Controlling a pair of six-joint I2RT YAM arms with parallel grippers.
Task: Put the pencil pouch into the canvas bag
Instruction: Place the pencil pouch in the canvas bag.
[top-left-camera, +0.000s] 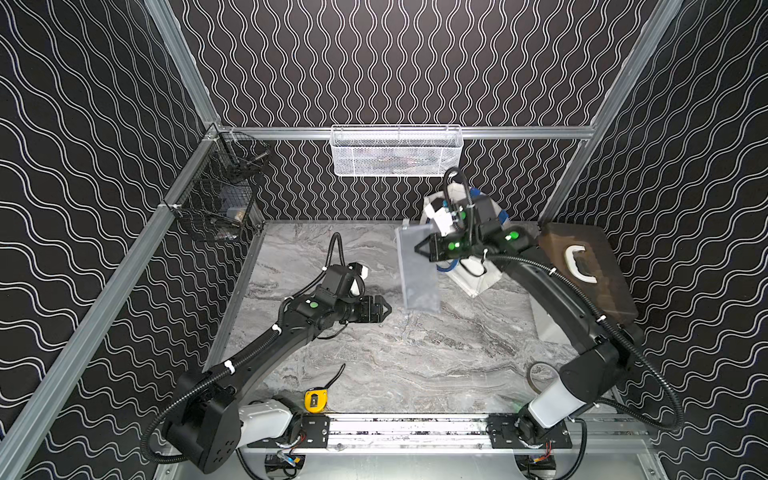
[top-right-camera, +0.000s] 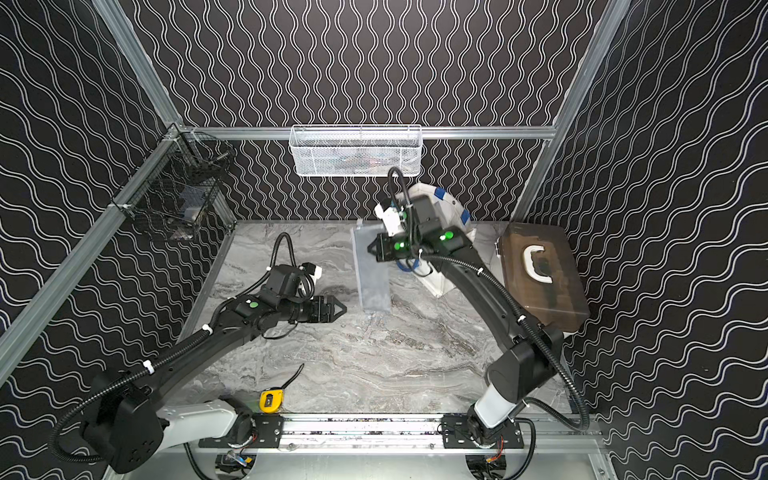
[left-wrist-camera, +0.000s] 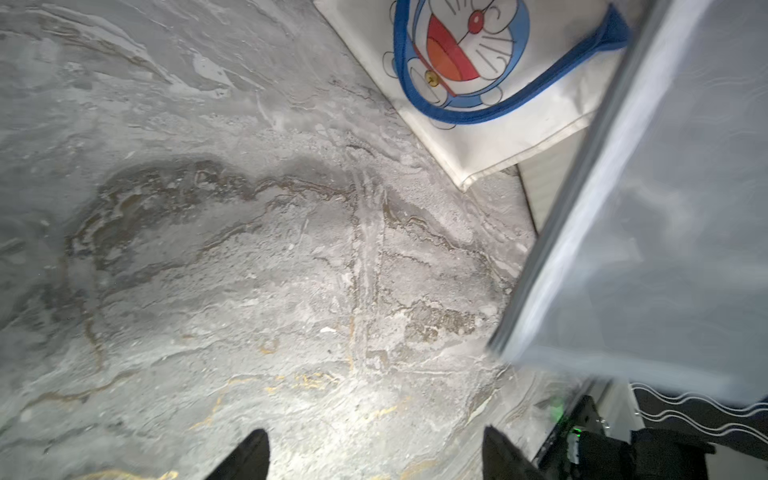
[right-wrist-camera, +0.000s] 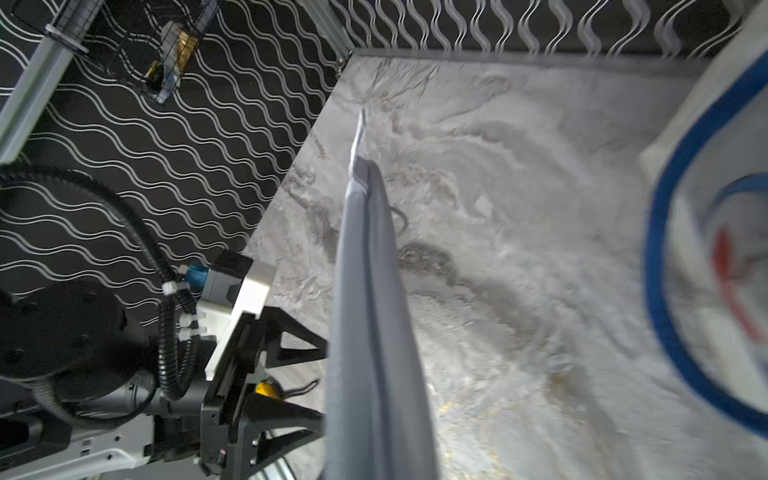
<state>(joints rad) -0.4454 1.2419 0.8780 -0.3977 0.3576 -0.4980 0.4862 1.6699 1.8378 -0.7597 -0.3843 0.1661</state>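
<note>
The pencil pouch (top-left-camera: 417, 270) (top-right-camera: 372, 274) is a flat grey translucent sleeve hanging on edge above the marble table. My right gripper (top-left-camera: 420, 250) (top-right-camera: 371, 248) is shut on the pouch's upper part; in the right wrist view the pouch (right-wrist-camera: 374, 311) hides the jaws. The canvas bag (top-left-camera: 473, 279) (top-right-camera: 437, 286), white with blue handles and a cartoon cat face (left-wrist-camera: 457, 54), stands just behind and right of the pouch, partly under the right arm. My left gripper (top-left-camera: 386, 309) (left-wrist-camera: 374, 440) is open and empty, left of the pouch's lower end (left-wrist-camera: 665, 208).
A brown translucent case (top-left-camera: 590, 274) with a white handle lies right of the bag. A white mesh basket (top-left-camera: 395, 151) hangs on the back rail and a black wire basket (top-left-camera: 220, 199) on the left rail. A yellow tape measure (top-left-camera: 316, 401) lies at the front edge.
</note>
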